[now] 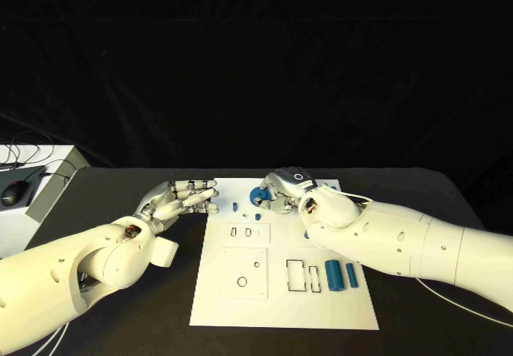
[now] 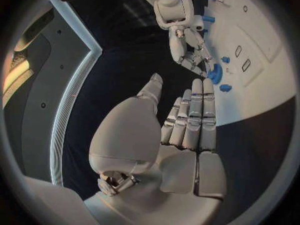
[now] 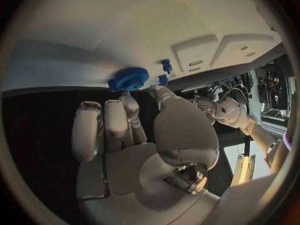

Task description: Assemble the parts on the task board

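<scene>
Plainly the work is at an early stage. On the task board (image 1: 280,297), the white plate in the middle of the black table (image 1: 128,182), two blue cylinders (image 1: 341,274) lie loose side by side at the right, toward the near end of the board, just beside two bare rectangular slots. The raised white blocks with their cut-outs at the board's left and centre also stand unfilled, as far as I can judge. At the far end a blue gear (image 3: 129,78) sits on the board with a couple of small blue pegs (image 3: 166,65) close by; whether the gear is fully seated I cannot tell.

The right hand (image 1: 294,194) hangs over that far end, its fingers curled toward the gear and next to it; the right wrist view shows nothing in its palm, and whether the fingertips touch the gear I cannot tell. The left hand (image 1: 181,199) hovers just off the board's far left edge, fingers straight and close together, holding nothing.

So most of the fitting seems left to do: the cylinders and the slots at least.

The table is matt black under a dark backdrop. At the far left a pale box (image 1: 38,185) carries a dark computer mouse (image 1: 13,194) and some cables
</scene>
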Controlling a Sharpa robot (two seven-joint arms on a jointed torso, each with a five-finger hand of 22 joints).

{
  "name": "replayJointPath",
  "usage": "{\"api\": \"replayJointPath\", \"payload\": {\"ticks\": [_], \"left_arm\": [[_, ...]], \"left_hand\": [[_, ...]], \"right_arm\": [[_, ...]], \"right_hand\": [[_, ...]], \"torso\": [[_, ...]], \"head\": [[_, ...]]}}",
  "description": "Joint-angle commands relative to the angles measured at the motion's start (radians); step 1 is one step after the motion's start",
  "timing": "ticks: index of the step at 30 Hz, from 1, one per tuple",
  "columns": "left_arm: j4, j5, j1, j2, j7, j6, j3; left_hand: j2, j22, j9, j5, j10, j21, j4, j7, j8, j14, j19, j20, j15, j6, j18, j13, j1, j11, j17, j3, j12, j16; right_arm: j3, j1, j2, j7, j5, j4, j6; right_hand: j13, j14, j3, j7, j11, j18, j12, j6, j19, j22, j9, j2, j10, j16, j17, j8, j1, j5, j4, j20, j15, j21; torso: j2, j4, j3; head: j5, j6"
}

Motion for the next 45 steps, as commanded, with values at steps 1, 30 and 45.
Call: {"api": "replayJointPath", "payload": {"ticks": [1,30,45], "left_arm": [[0.001,-0.004,0.000,0.001,0.003,0.010,0.001],[-0.004,-0.007,-0.006,-0.002,0.008,0.005,0.001],[-0.006,-0.007,-0.007,-0.002,0.009,0.006,0.001]], "left_hand": [[0.006,0.000,-0.001,-0.003,-0.005,-0.005,0.003,0.003,-0.005,0.003,0.003,0.005,0.001,-0.010,-0.007,0.001,0.002,0.001,-0.001,0.002,-0.002,-0.004],[0.004,-0.001,-0.001,-0.003,-0.006,-0.006,0.005,0.003,-0.005,0.002,0.002,0.005,0.001,-0.012,-0.007,0.001,0.002,0.001,-0.001,0.006,-0.002,-0.004],[0.004,-0.001,-0.001,-0.003,-0.006,-0.006,0.004,0.003,-0.005,0.002,0.002,0.005,0.001,-0.013,-0.007,0.001,0.003,0.001,-0.001,0.007,-0.002,-0.004]], "right_arm": [[-0.003,-0.005,-0.001,-0.004,0.017,-0.006,0.068],[-0.003,-0.003,-0.038,-0.010,0.009,0.018,0.104],[-0.002,-0.004,-0.085,0.007,0.003,0.076,-0.068]], "right_hand": [[0.001,0.003,-0.001,0.006,-0.003,-0.014,0.002,-0.006,0.086,0.179,0.001,0.002,-0.003,0.006,0.001,0.006,-0.002,0.004,-0.001,0.005,0.003,0.004],[0.001,0.003,-0.001,0.006,-0.003,-0.015,0.003,-0.004,0.086,0.182,0.001,-0.003,-0.003,0.007,0.001,0.007,-0.001,0.001,-0.013,0.006,0.003,0.009],[0.001,0.002,0.002,0.006,-0.003,-0.015,0.004,-0.003,0.086,0.182,0.001,-0.005,-0.001,0.004,-0.002,0.007,0.009,-0.002,-0.030,0.005,0.002,0.009]], "torso": [[-0.001,-0.0008,0.0001],[-0.001,0.0003,0.0001],[-0.001,-0.0013,0.0007]], "head": [[0.000,-0.001],[0.002,-0.003],[0.002,-0.001]]}}
